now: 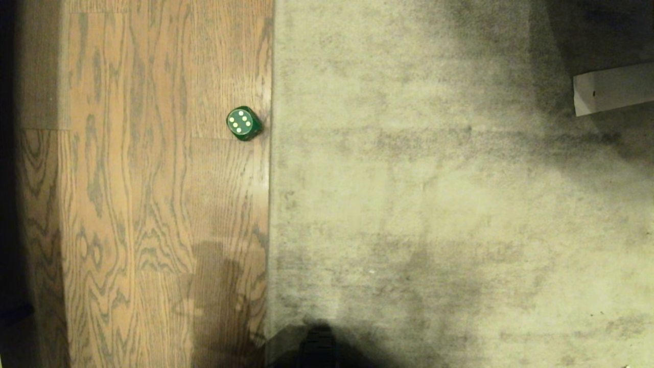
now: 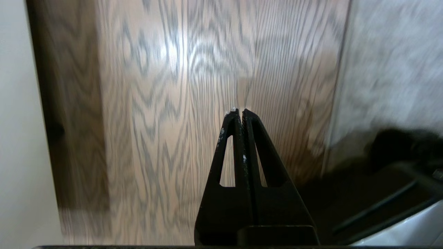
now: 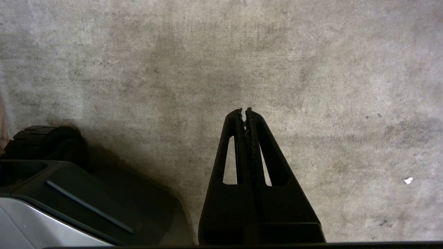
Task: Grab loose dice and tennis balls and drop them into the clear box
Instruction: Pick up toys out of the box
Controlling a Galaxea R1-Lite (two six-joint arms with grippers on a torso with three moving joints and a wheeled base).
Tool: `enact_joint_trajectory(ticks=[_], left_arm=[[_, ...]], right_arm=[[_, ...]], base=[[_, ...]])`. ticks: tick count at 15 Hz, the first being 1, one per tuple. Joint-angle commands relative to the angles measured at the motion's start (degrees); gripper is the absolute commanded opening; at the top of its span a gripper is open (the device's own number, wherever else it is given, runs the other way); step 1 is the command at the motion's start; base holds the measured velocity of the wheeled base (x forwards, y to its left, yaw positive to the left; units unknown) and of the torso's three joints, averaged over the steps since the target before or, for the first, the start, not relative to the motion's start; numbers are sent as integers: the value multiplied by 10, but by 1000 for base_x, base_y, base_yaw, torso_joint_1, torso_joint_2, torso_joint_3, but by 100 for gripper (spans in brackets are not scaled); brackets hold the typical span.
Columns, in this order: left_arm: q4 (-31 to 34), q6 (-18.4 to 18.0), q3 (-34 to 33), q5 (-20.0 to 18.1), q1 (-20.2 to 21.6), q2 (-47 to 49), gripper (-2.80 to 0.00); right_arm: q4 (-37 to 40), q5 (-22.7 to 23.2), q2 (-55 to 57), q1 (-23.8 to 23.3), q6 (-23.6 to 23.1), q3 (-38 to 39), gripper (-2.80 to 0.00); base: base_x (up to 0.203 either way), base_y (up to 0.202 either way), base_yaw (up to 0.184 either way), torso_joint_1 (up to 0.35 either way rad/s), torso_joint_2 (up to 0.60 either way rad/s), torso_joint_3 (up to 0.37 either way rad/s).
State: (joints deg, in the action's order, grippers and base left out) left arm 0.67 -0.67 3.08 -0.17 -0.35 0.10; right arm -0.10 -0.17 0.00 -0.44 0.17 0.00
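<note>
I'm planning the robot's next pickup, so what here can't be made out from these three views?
- Clear box and tennis balls: in no view, so their places are unknown.
- Green die: head view only; its underside and far faces are hidden by its own body.
- White object: cut off by the head view's right edge; unidentifiable.
- Left gripper and right gripper: both shut, absent from the head view, so their distance to the die is unclear.
- Wood floor: blurred in the left wrist view.

Wood-grain floor (image 1: 133, 204) left; grey mottled rug (image 1: 434, 194) right, edges touching.
</note>
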Motion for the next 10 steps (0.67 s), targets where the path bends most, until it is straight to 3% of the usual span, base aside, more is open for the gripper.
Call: enact_joint_trajectory(ticks=[1,5,10], left_arm=[[16,-8,60,-11,0,39,-280],[20,-3,187,-25,-1,268,-280],[-2,40,345,-22,-26,570,-280]], right_arm=[[0,0,0,1,0,1,-280],[0,0,0,0,0,0,-280],[0,0,0,0,0,0,-280]], base=[[0,0,0,0,0,0],[0,0,0,0,0,0],[0,0,0,0,0,0]])
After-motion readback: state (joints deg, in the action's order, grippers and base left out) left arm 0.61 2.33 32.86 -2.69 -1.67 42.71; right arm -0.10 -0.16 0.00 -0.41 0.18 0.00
